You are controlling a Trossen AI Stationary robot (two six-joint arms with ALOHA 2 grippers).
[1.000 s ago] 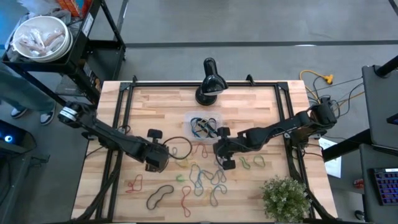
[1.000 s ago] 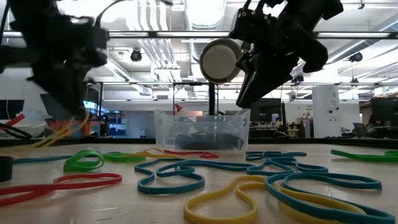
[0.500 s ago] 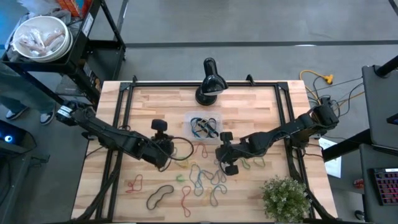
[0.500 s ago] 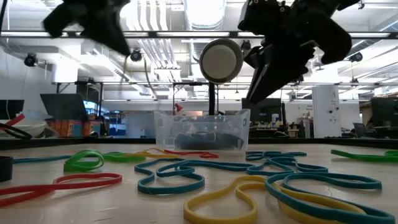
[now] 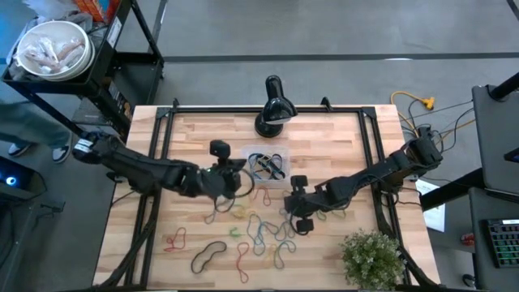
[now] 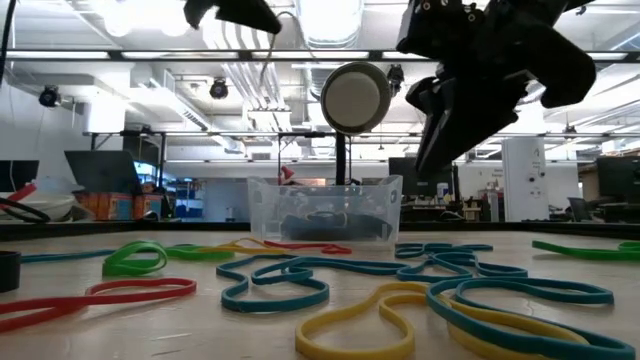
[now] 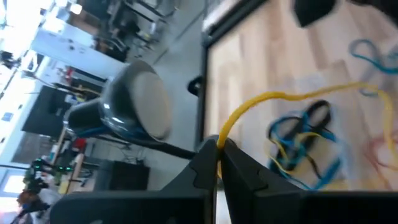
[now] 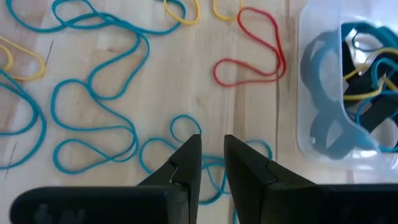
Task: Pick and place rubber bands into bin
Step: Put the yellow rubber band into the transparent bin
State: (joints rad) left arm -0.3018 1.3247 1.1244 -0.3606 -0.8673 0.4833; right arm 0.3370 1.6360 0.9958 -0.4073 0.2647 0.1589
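Observation:
Many rubber bands, blue (image 5: pixel 263 231), red (image 5: pixel 176 240), yellow (image 6: pixel 385 320) and green (image 6: pixel 135 258), lie loose on the wooden table. The clear bin (image 5: pixel 268 166) stands mid-table with blue, yellow and black bands in it (image 8: pixel 357 93). My left gripper (image 5: pixel 231 174), raised just left of the bin, is shut on a yellow rubber band (image 7: pixel 280 99). My right gripper (image 5: pixel 287 209) hovers over blue bands (image 8: pixel 93 118) on the near side of the bin. Its fingers stand a narrow gap apart with nothing between them. My left gripper pinches the yellow band at one end (image 7: pixel 221 135) between its two shut fingertips. The band curves out from the tips in a slack arc toward the bin (image 7: pixel 311 124). Whether its free end rests on the table, I cannot tell.
A black lamp (image 5: pixel 273 109) stands at the far edge behind the bin. A potted plant (image 5: pixel 373 258) sits at the near right corner. A white bowl (image 5: pixel 53 49) stands off the table at the far left.
My left gripper has risen and swung from the table's left-middle toward the bin, tipping up toward level, and has carried the yellow band up with it. My right gripper has drifted a little toward the near right, staying above the bands.

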